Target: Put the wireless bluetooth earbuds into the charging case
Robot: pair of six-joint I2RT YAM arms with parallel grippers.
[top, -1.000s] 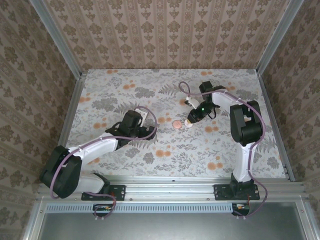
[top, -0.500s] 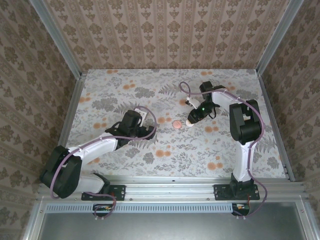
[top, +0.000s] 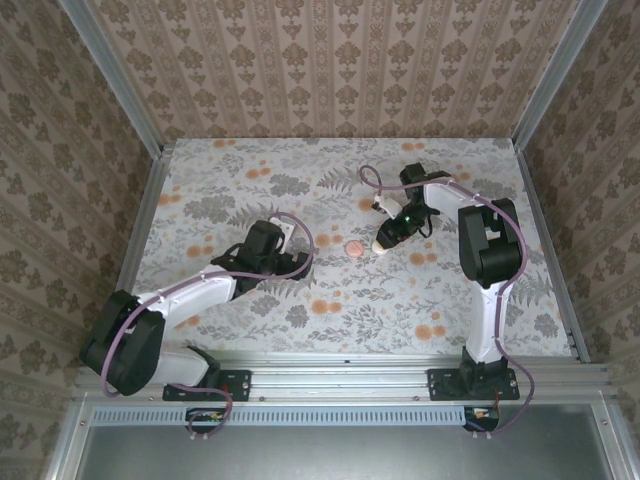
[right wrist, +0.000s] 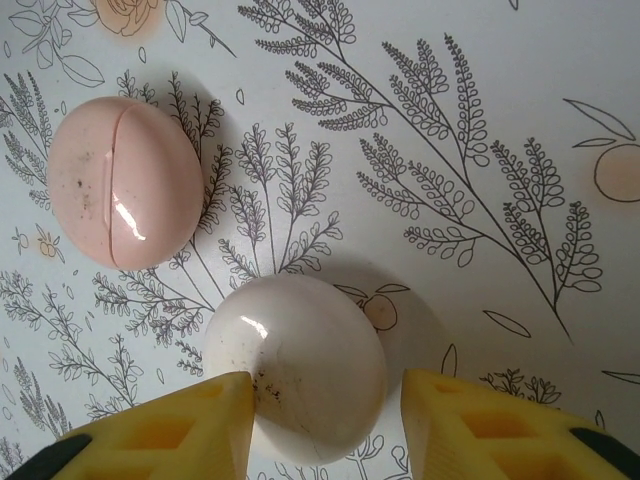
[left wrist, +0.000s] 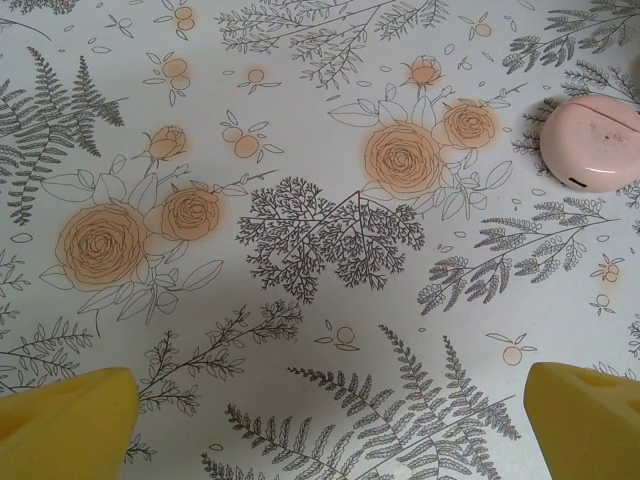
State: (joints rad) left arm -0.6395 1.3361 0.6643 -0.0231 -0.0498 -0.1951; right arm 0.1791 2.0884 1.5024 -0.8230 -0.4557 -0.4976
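Yellow fingertips (left wrist: 70, 420) of the left gripper (left wrist: 330, 400) sit at the lower corners of its wrist view, spread wide with nothing but the printed tablecloth (left wrist: 300, 330) between them, so this gripper is released. In the upper right of that view lies the charging case (left wrist: 590, 145), well apart from the fingers.

In the right wrist view the case is at the upper left, flat on the cloth. Its seam is shut, so the lid looks closed. Just below and to the right of it, near but not touching, sits a whitish case-like piece (right wrist: 300, 365), smooth and rounded.

The right gripper (right wrist: 325, 390) straddles that piece from the bottom edge. Its left finger is at the piece's side, while a thin strip of cloth shows before the right finger. I read this as slack, not clenched.

The step looks like a release beside the case. To do it well:
- Part the fingers until both are clear of the piece.
- Rise straight up, because a sideways brush would likely roll so round a piece.
- Open the case, probably braced by the left gripper, before anything can go in.
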